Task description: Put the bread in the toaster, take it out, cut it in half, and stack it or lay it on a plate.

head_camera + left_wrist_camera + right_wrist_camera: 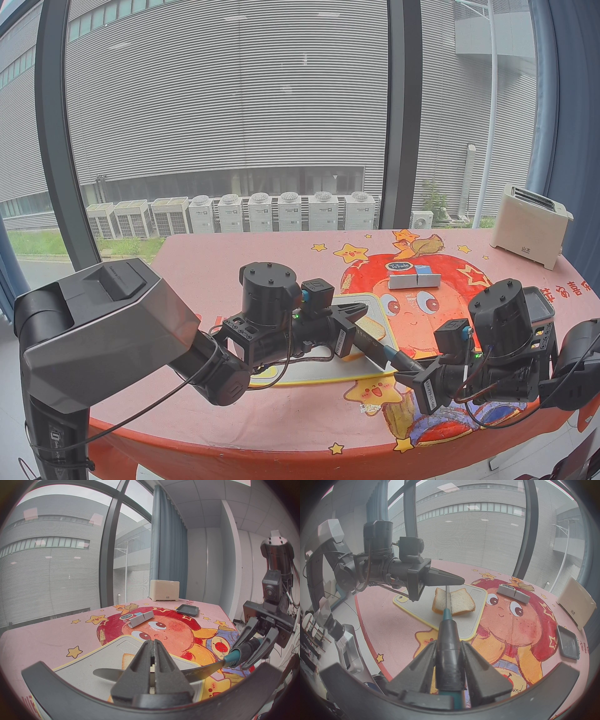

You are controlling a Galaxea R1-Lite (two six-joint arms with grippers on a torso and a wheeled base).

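- The right gripper [448, 647] is clamped tight on the dark handle of the knife [446, 630].
- The blade runs away from that gripper toward the left arm. It stands on edge across the middle of the bread [453, 601].
- The bread lies flat on the pale cutting board [425, 612] near the front of the table [390, 633]. The knife's long axis crosses the slice about halfway, with one part showing on each side of the blade.
- I cannot tell whether the slice is already parted under the blade.
- The left gripper [456, 580] has its fingers pressed together and holds nothing. It points across the board just over the far edge of the bread. It does not touch the crust.
- To my eye the cut is the step in hand. It turns on the blade keeping to that middle line and going straight down.
- The left gripper is the nearer one to the slice for lifting the halves. The dark plate [568, 642] sits well off on the robot's right, near the toaster [576, 603], so it is closer to the knife arm.
- I count one slice of bread, one knife, one board, one plate, one toaster and one grey block [513, 593] behind the board.
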